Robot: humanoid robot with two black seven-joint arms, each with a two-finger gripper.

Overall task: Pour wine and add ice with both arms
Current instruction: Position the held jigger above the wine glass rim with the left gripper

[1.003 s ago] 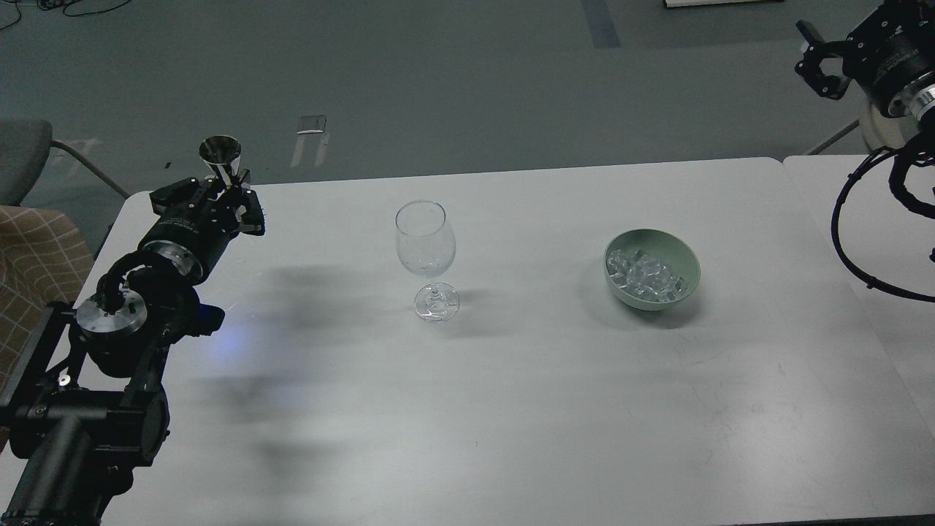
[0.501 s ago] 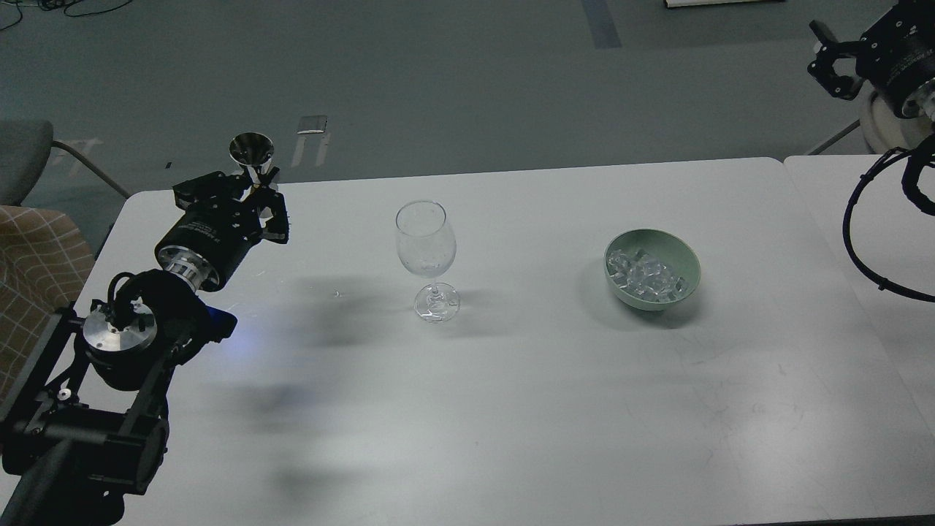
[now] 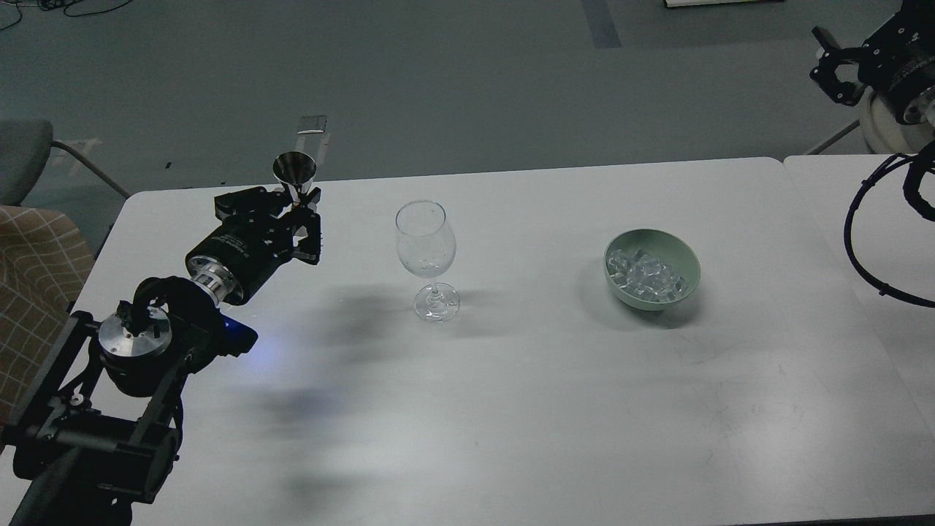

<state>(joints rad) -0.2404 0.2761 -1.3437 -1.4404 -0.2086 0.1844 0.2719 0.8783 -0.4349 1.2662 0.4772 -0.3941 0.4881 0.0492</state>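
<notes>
The pouring step is in hand: the left tool [image 3: 296, 212] is clamped on the stem of a small shiny metal cone-shaped cup [image 3: 294, 169], held upright above the white bench [image 3: 511, 409], to the left of the clear stemmed wine glass [image 3: 426, 248] and apart from it. The ice [image 3: 646, 275], small clear cubes, lies in the pale green bowl [image 3: 687, 264] well to the right of the glass. Next, I judge, the cup must reach the glass's rim and tip; the right tool [image 3: 833, 64] hangs far right, grip state unclear.
</notes>
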